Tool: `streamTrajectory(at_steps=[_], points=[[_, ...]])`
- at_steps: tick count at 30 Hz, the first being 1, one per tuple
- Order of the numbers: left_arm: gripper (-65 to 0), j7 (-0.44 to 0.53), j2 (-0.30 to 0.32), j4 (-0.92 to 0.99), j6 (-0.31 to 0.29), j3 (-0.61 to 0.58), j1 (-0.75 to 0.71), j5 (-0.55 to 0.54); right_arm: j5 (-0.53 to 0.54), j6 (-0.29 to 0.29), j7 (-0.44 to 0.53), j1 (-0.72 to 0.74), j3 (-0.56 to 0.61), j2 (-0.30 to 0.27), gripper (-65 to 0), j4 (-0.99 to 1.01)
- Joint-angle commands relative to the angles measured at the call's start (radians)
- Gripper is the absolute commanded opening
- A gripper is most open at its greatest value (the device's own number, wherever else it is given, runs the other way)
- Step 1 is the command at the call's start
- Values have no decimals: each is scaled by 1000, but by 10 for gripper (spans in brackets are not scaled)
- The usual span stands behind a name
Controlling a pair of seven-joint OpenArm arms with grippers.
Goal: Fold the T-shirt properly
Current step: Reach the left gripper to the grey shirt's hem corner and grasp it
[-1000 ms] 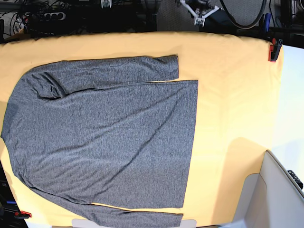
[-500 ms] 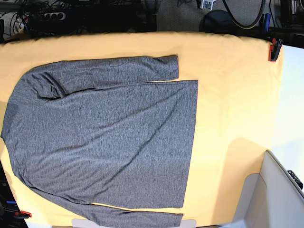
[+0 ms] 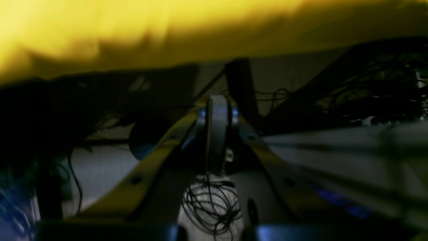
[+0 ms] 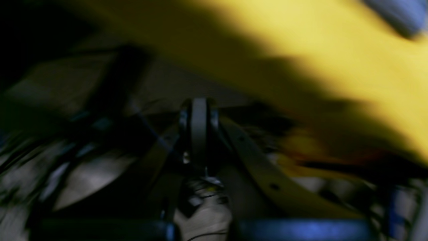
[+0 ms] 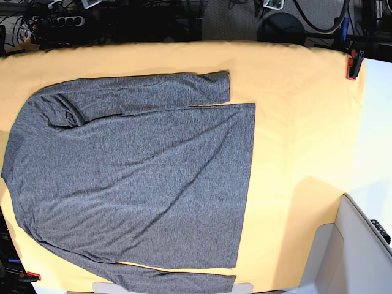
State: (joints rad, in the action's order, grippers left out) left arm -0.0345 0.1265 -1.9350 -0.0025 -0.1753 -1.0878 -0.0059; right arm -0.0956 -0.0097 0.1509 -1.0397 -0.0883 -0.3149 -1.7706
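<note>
Lying flat on the yellow cloth (image 5: 300, 122), T-shirt (image 5: 135, 177) runs long axis sideways; left gripper (image 3: 217, 134) and right gripper (image 4: 199, 134) both pinched together, empty, off beyond the cloth's far edge; nearer arm unclear.

No legible text, label, brand or number anywhere in view.

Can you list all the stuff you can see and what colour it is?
T-shirt: one, heathered dark grey, long-sleeved, spread flat on the yellow-orange cloth, sleeves along its sides.
Yellow-orange cloth: one, covering the table.
Clamps: two, red, one at the cloth's top right edge, one at the bottom left corner.
Cables: several, black, on the dark floor beyond the table.
Left gripper: one, dark, shut, empty, off the table.
Right gripper: one, dark, shut, empty, off the table.
</note>
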Motion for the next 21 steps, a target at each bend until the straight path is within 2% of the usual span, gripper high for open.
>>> streamTrajectory(at_steps=[1,5,8,9,12,14,16,18,21], points=[[-650,-46,11,-74,-6,-7,-12,4,35,4,29,-24,-20,-2,-650,-44],[-649,-78,28,-114,-6,-8,11,4,248,12,16,-38,-94,-10,-650,-137],[-649,-87,29,-139,-9,-10,42,4,460,29,-81,-32,-159,-19,-650,-186],[-648,-87,34,-140,-9,-13,51,4,529,50,-116,-27,-178,-19,-650,-194],[-640,-89,63,-143,-9,-48,82,4,750,175,-227,12,-259,-16,-650,-196],[-610,-91,86,-145,-9,-79,96,-7,868,253,-327,46,-333,-10,-650,-196],[-567,-91,97,-145,-9,-100,116,-59,957,293,-440,86,-425,3,-649,-194],[-518,-95,109,-145,-9,-105,136,-130,1017,307,-552,129,-529,29,-608,-194],[-465,-161,111,-145,-9,-111,176,-259,1077,333,-725,206,-692,59,-482,-196]])
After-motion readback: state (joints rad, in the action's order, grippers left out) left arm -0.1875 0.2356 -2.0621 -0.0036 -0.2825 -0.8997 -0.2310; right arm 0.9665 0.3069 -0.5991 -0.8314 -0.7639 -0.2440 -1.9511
